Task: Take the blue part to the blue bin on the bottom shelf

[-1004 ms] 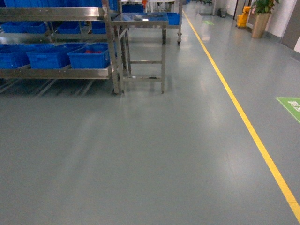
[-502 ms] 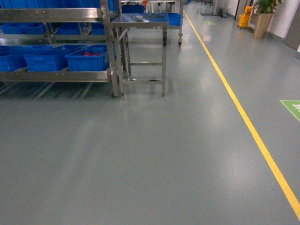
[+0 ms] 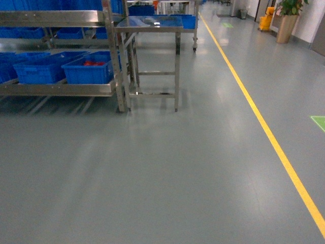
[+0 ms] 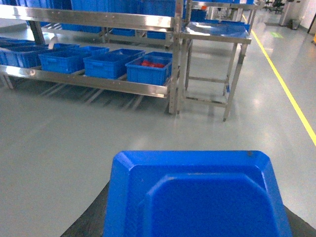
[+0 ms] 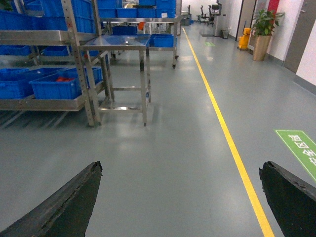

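Observation:
The blue part (image 4: 197, 197), a flat bright-blue plastic piece with bevelled corners, fills the bottom of the left wrist view. My left gripper (image 4: 197, 217) is shut on it, and only dark finger (image 4: 86, 222) parts show at its lower left and right edges. Far ahead, the bottom shelf (image 4: 98, 81) (image 3: 56, 89) of the steel rack carries a row of blue crates. The blue bin (image 4: 111, 64) (image 3: 38, 70) stands beside a like crate of red packets (image 4: 150, 69) (image 3: 89, 71). My right gripper (image 5: 180, 177) is open over bare floor with nothing between its fingers (image 5: 74, 197). The head view shows neither gripper.
A flat-topped steel table (image 3: 150, 23) (image 4: 215, 32) stands against the rack's right end. A yellow floor line (image 3: 264, 122) runs away on the right, with a green floor mark (image 3: 319, 122) beyond it. A potted plant (image 5: 261, 29) stands by the far right wall. Grey floor stretches between me and the rack.
In the head view the rack and table have slid down and to the left and look slightly larger: the base has rolled forward towards them.

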Robot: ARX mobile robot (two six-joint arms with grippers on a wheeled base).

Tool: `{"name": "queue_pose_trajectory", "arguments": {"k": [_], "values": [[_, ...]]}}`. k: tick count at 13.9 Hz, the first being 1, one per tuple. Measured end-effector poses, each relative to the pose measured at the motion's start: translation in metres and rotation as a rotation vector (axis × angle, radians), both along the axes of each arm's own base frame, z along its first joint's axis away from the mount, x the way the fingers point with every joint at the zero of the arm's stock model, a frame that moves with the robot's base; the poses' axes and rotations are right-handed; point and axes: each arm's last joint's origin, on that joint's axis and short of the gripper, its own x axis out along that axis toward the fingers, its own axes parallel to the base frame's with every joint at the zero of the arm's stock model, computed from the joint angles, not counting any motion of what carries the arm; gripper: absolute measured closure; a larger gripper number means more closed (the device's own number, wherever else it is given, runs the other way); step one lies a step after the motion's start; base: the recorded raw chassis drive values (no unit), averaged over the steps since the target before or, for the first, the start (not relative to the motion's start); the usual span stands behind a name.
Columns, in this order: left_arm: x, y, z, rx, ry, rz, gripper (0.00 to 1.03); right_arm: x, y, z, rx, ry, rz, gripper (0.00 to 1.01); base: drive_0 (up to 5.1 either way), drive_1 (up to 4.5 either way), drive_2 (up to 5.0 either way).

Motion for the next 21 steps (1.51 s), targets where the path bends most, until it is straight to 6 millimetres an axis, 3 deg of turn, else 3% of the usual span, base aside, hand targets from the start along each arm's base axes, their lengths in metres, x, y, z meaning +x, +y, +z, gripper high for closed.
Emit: {"name": "queue_pose_trajectory", "arguments": {"k": [21], "values": [[-0.0001,0.0001,-0.0002,0.0,0.0,0.0,0.59,0.0,0.0,-0.0001,0.0,0.001,0.0,0.03,0.0,4.3,-4.3]]}}
